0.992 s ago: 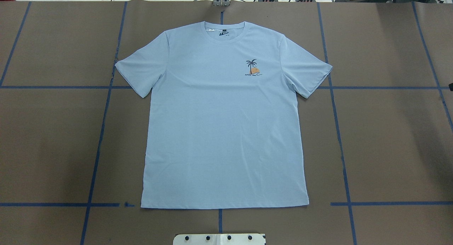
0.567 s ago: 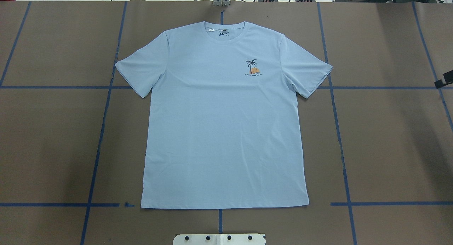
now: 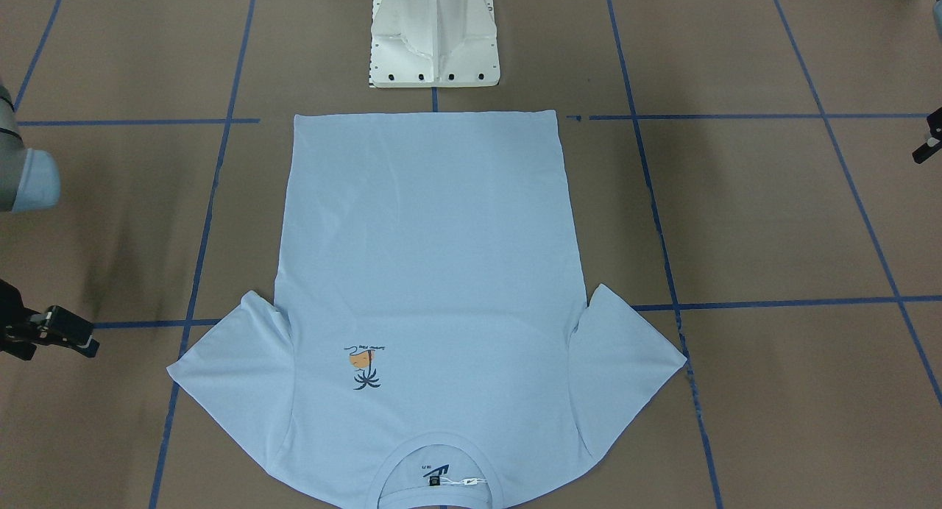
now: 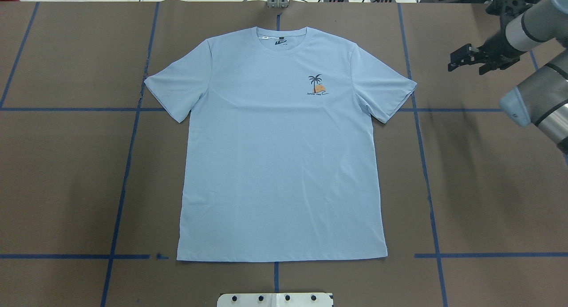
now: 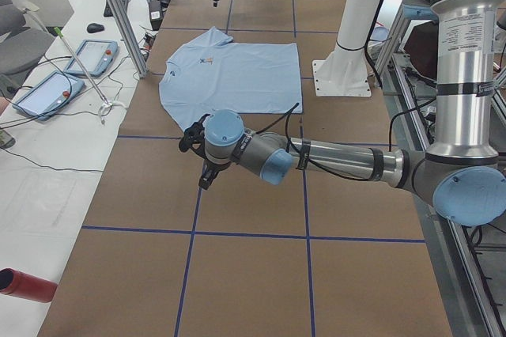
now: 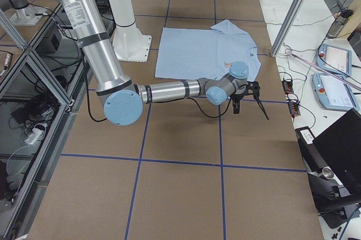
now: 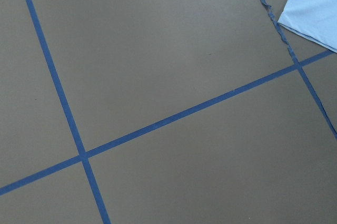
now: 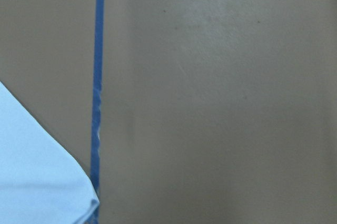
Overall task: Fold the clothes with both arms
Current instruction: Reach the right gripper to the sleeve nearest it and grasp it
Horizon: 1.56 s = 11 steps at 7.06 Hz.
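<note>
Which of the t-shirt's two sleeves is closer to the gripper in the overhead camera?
The sleeve on the side of the palm-tree print, toward the right gripper; the plain-side sleeve lies across the shirt from it.

I log one light blue t-shirt (image 4: 279, 165), flat and face up on the brown counter (image 4: 66, 178), collar far, hem near, sleeves spread, with a palm-tree print (image 4: 316, 84) on the chest and a dark neck label (image 4: 279, 41). Blue tape lines (image 4: 126, 165) grid the counter, and a white base plate (image 4: 275, 299) sits at its near edge. The right arm (image 4: 530, 25) shows at top right, black jaws over bare counter, well apart from the nearest sleeve; their gap I cannot judge.
</note>
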Each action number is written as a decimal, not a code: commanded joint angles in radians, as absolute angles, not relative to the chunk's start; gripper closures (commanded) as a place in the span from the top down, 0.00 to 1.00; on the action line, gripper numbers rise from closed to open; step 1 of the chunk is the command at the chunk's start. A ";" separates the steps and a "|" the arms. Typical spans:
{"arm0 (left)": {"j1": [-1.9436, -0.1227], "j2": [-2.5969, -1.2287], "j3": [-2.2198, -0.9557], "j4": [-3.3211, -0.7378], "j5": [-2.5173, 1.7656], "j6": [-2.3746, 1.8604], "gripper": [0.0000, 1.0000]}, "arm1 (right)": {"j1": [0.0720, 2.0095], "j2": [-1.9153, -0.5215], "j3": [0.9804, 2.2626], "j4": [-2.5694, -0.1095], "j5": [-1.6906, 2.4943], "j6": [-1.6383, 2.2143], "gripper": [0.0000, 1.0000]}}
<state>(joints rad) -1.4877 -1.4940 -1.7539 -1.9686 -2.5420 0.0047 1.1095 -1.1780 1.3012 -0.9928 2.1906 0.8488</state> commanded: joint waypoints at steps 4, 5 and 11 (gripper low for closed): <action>-1.486 -1.485 -1.759 -1.990 -2.565 0.008 1.00 | 0.927 -1.149 1.295 -0.893 1.976 1.085 0.97; -1.486 -1.485 -1.766 -1.991 -2.566 0.006 1.00 | 0.920 -1.149 1.284 -0.891 1.976 1.085 0.93; -1.488 -1.477 -1.764 -2.005 -2.566 0.005 1.00 | 0.888 -1.101 1.224 -0.896 1.861 1.085 0.02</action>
